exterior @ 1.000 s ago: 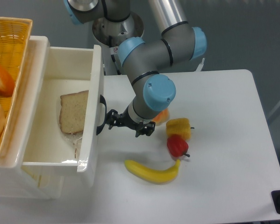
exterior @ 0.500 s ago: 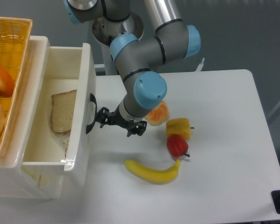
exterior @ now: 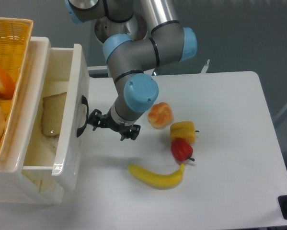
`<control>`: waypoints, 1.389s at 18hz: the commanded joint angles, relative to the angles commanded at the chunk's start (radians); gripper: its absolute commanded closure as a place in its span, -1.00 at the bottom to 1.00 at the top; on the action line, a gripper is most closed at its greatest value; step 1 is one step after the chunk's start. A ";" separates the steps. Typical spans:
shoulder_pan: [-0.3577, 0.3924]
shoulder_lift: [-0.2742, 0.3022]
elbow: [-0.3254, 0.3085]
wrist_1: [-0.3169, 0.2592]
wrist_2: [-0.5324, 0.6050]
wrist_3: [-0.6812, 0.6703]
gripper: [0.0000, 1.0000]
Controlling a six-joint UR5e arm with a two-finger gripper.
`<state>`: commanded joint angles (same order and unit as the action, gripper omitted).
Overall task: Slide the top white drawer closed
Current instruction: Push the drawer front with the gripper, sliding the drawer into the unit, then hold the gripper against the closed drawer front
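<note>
The top white drawer (exterior: pixel 69 120) stands partly open on the left, with a slice of bread (exterior: pixel 51 115) inside. Its flat front carries a curved black handle (exterior: pixel 81 116). My gripper (exterior: pixel 91 120) sits right against that handle, pressing on the drawer front. Its fingers are spread wide open. Nothing is held that I can see.
A yellow wicker basket (exterior: pixel 9 43) with bread items sits on top of the cabinet at left. On the table lie a banana (exterior: pixel 155 176), a red pepper (exterior: pixel 182 150), a yellow corn piece (exterior: pixel 183 132) and a bread roll (exterior: pixel 160 115).
The gripper has moved left, and the drawer front has slid left with it. The drawer opening is narrower and less of the bread shows.
</note>
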<state>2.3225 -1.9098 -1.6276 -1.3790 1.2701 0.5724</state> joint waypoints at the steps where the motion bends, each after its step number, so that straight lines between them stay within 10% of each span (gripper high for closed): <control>1: -0.002 0.000 0.000 0.000 0.000 -0.014 -1.00; 25: -0.080 0.008 -0.002 0.005 -0.002 -0.077 -1.00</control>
<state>2.2427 -1.9021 -1.6291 -1.3744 1.2686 0.4955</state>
